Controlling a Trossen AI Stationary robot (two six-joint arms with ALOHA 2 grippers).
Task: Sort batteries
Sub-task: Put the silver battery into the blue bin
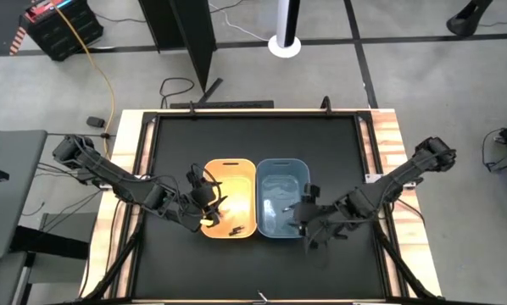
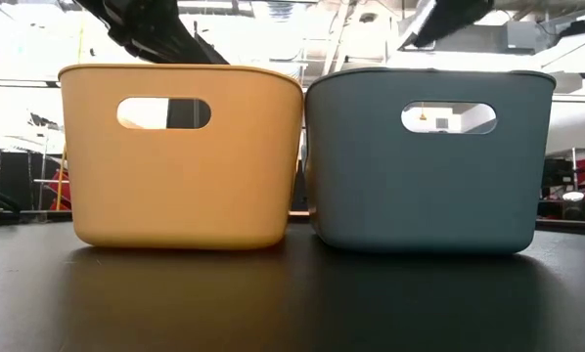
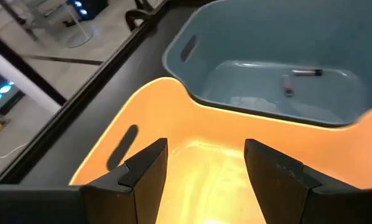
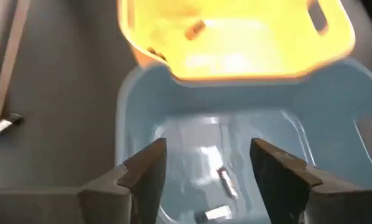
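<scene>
A yellow bin [image 1: 230, 197] and a blue bin [image 1: 282, 197] stand side by side mid-table. My left gripper [image 3: 206, 163] hovers open over the yellow bin's left part [image 1: 204, 203] and holds nothing. My right gripper [image 4: 208, 163] hovers open over the blue bin's right near part [image 1: 309, 216], also holding nothing. Two batteries [image 3: 307, 73] [image 3: 288, 87] lie on the blue bin's floor, seen too in the right wrist view [image 4: 225, 180]. The yellow bin [image 4: 236, 37] holds a battery [image 4: 194, 28] and dark ones [image 1: 234, 229]. One silvery battery [image 4: 2, 126] lies on the table outside the bins.
The black mat [image 1: 177, 144] is rimmed by a wooden table edge [image 1: 387, 135]. In the low view both bins [image 2: 180, 156] [image 2: 429, 161] stand close in front, with the arms above them. Open mat lies on the far side of the bins and along the near edge.
</scene>
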